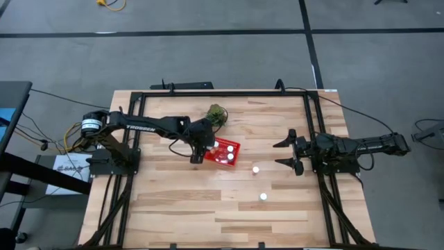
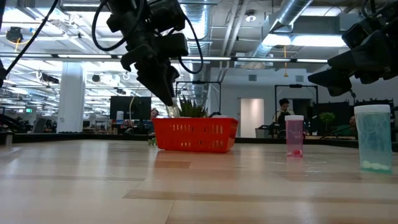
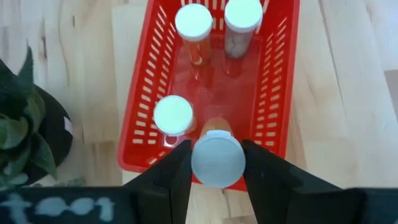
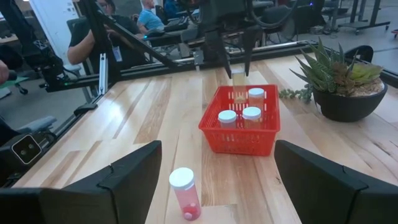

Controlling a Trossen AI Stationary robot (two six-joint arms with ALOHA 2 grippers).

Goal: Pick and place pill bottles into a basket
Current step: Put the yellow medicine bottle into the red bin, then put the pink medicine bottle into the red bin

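Note:
The red basket point(image 1: 223, 153) stands mid-table and holds three white-capped pill bottles point(image 3: 194, 23) point(image 3: 242, 12) point(image 3: 173, 115). My left gripper point(image 1: 201, 151) is over the basket's left side, shut on a fourth pill bottle point(image 3: 217, 160) with an amber body; it also shows in the right wrist view point(image 4: 238, 81). Two more bottles stand on the table to the right, one pink point(image 2: 293, 135) point(image 1: 255, 169) and one blue-green point(image 2: 373, 138) point(image 1: 263, 196). My right gripper point(image 1: 288, 153) is open and empty at the table's right. My left gripper pinches the bottle at its white cap point(image 3: 217, 163) between its two fingers point(image 3: 175, 180), which come from above and point down. The bottle hangs upright, its amber body point(image 4: 239, 93) down inside the basket by the left wall. Whether its bottom touches the basket floor is hidden.
A potted green plant point(image 1: 217, 113) stands just behind the basket, close to my left arm. A black frame point(image 1: 222, 92) runs around the table's edges. Bare wood lies toward the near edge point(image 1: 208, 215). People sit in the room beyond.

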